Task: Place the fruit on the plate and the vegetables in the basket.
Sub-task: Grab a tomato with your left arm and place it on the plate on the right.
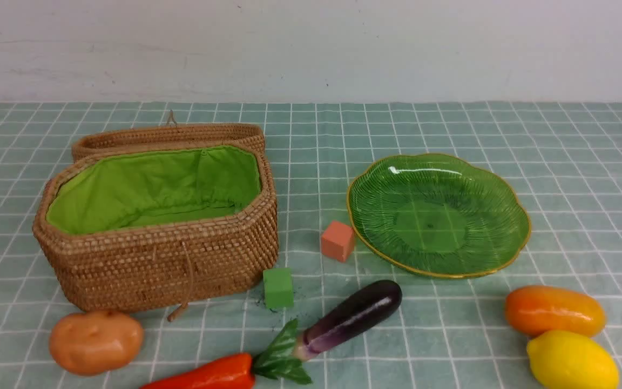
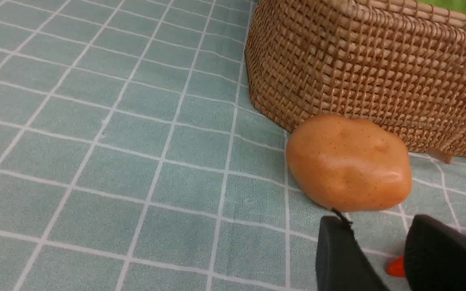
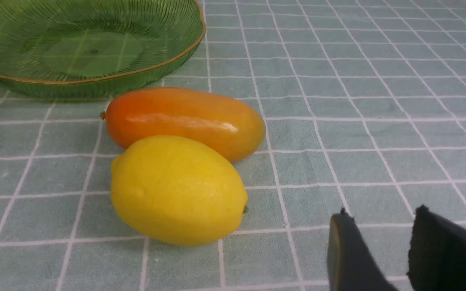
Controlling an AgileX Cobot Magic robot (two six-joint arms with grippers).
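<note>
The open wicker basket [image 1: 154,265] with green lining stands at the left. The green plate [image 1: 438,216] is at the right and holds nothing. Potato [image 1: 95,341], carrot [image 1: 208,375] and eggplant [image 1: 351,319] lie on the cloth in front. Mango [image 1: 554,310] and lemon [image 1: 573,360] lie at the front right. My left gripper [image 2: 378,226] is open and empty, just short of the potato [image 2: 348,163], with the carrot tip [image 2: 395,267] beneath it. My right gripper [image 3: 382,218] is open and empty, beside the lemon [image 3: 176,190] and mango [image 3: 184,121]. Persimmon and radish are out of view.
A salmon cube [image 1: 338,241] and a green cube [image 1: 278,288] sit between basket and plate. The wicker lid [image 1: 168,135] leans behind the basket. The basket wall [image 2: 370,76] rises right behind the potato. The plate [image 3: 95,44] lies beyond the mango.
</note>
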